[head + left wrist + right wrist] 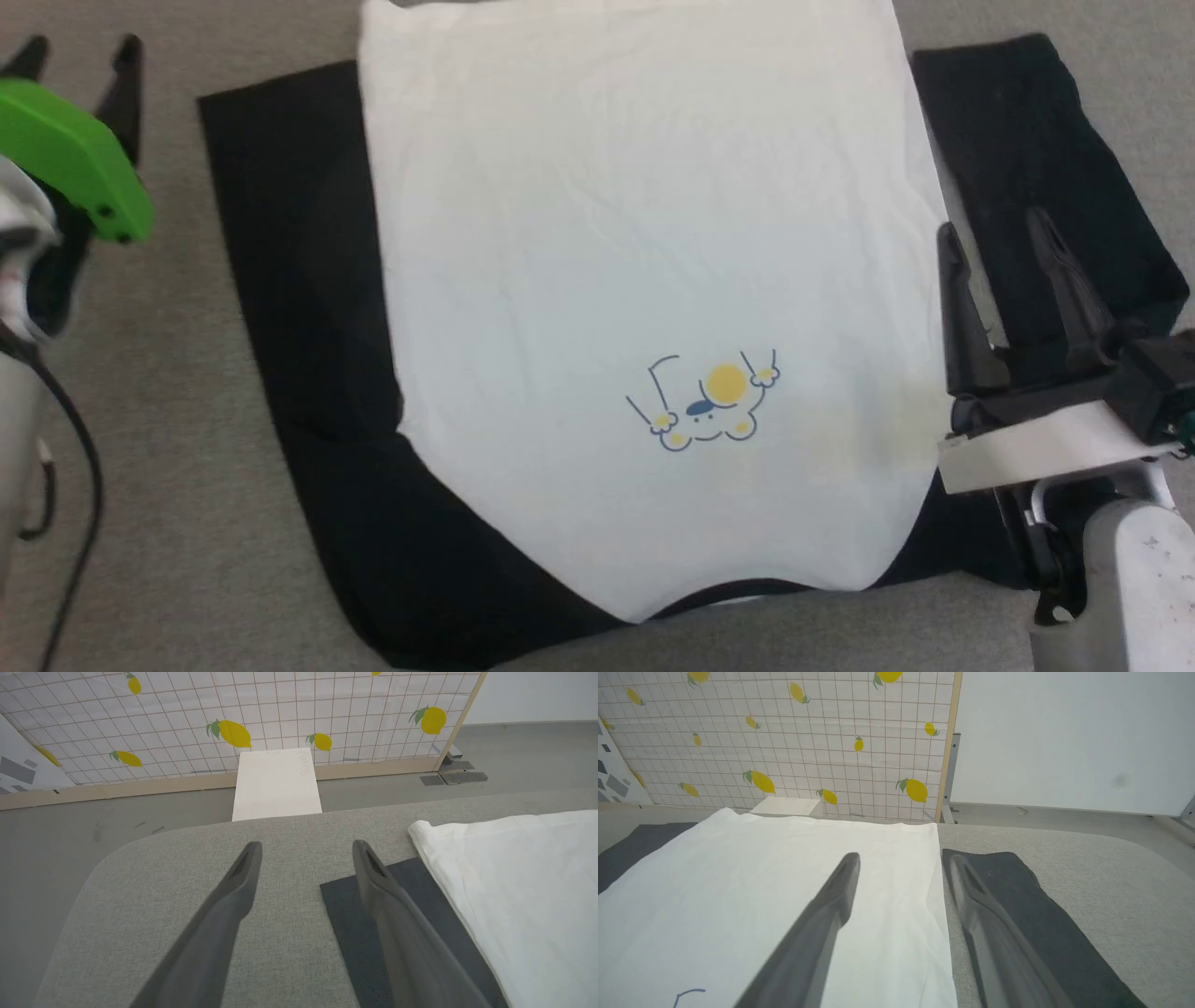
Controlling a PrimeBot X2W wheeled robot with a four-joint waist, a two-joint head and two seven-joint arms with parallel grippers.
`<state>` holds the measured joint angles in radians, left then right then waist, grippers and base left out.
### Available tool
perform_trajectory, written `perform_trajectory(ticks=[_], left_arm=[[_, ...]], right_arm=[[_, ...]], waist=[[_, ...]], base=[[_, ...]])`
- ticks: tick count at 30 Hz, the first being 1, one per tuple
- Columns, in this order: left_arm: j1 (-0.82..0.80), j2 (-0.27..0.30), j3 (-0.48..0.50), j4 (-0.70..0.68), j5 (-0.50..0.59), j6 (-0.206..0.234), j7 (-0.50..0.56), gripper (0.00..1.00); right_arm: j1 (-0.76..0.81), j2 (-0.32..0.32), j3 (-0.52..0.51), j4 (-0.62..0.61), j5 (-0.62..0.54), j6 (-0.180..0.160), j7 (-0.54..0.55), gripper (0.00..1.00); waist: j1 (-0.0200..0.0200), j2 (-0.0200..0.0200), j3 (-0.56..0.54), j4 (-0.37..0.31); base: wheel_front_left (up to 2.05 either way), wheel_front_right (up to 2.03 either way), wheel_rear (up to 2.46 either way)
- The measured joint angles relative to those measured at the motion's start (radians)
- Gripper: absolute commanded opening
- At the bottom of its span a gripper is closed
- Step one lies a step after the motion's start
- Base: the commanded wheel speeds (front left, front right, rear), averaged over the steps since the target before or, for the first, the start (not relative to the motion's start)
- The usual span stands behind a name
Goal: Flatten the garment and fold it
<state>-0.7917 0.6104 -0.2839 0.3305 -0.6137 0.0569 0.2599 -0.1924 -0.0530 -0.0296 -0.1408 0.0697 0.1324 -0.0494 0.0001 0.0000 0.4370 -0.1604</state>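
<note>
1. The garment (644,233) is laid flat on the grey tabletop (187,523), with the white body in the middle and one black sleeve at each side.
2. The left gripper (82,51) is held near the left sleeve, jaws spread wide, nothing gripped.
3. The right gripper (991,229) is held over the right sleeve's edge, jaws spread wide, nothing gripped.

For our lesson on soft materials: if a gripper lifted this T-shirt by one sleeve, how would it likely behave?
The garment would probably drape limply: it lies flat with fine wrinkles. Pushed across the grey fabric surface, it may bunch rather than slide.
</note>
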Motion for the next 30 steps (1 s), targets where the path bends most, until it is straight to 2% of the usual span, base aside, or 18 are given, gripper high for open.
perform_trajectory(ticks=[3, 7, 14, 18, 19, 20, 23, 30], left_arm=[[-0.064, 0.026, -0.001, 0.041, -0.007, 0.013, 0.120, 1.00], [-0.102, 0.044, -0.003, 0.078, -0.044, 0.052, 0.281, 1.00], [-0.117, 0.054, 0.000, 0.078, -0.082, 0.124, 0.454, 1.00], [-0.115, 0.076, 0.005, 0.051, -0.107, 0.149, 0.534, 0.99], [-0.113, 0.078, 0.006, 0.043, -0.114, 0.151, 0.546, 0.44], [-0.109, 0.079, 0.008, 0.032, -0.119, 0.153, 0.555, 0.00], [-0.094, 0.080, 0.008, 0.006, -0.118, 0.156, 0.537, 0.00], [0.011, 0.069, 0.026, -0.015, -0.113, 0.149, 0.392, 0.00]], right_arm=[[-0.022, 0.000, 0.027, -0.002, 0.012, 0.000, 0.007, 1.00], [-0.034, 0.000, 0.052, -0.012, 0.019, 0.000, 0.007, 1.00], [-0.034, 0.000, 0.067, -0.004, 0.038, 0.000, -0.004, 1.00], [-0.034, 0.001, 0.066, 0.001, 0.047, 0.000, -0.008, 1.00], [-0.034, 0.001, 0.065, 0.000, 0.048, 0.000, -0.008, 1.00], [-0.034, 0.001, 0.065, 0.000, 0.048, 0.000, -0.008, 1.00], [-0.034, 0.001, 0.065, 0.001, 0.052, 0.000, -0.008, 1.00], [-0.021, 0.001, 0.038, 0.016, 0.053, 0.000, -0.011, 1.00]], waist=[[0.0000, 0.0000, 0.041, -0.027], [0.0000, 0.0000, 0.085, -0.066], [0.0000, 0.0000, 0.133, -0.121], [0.0000, 0.0000, 0.141, -0.136], [0.0000, 0.0000, 0.141, -0.136], [0.0000, 0.0000, 0.140, -0.136], [0.0000, 0.0000, 0.133, -0.133], [0.0000, 0.0000, 0.081, -0.117]], base=[[0.00, 0.00, 0.00], [0.00, 0.00, 0.00], [0.00, 0.00, 0.00], [0.00, 0.00, 0.00], [0.00, 0.00, 0.00], [0.00, 0.00, 0.00], [0.00, 0.00, 0.00], [0.00, 0.00, 0.00]])
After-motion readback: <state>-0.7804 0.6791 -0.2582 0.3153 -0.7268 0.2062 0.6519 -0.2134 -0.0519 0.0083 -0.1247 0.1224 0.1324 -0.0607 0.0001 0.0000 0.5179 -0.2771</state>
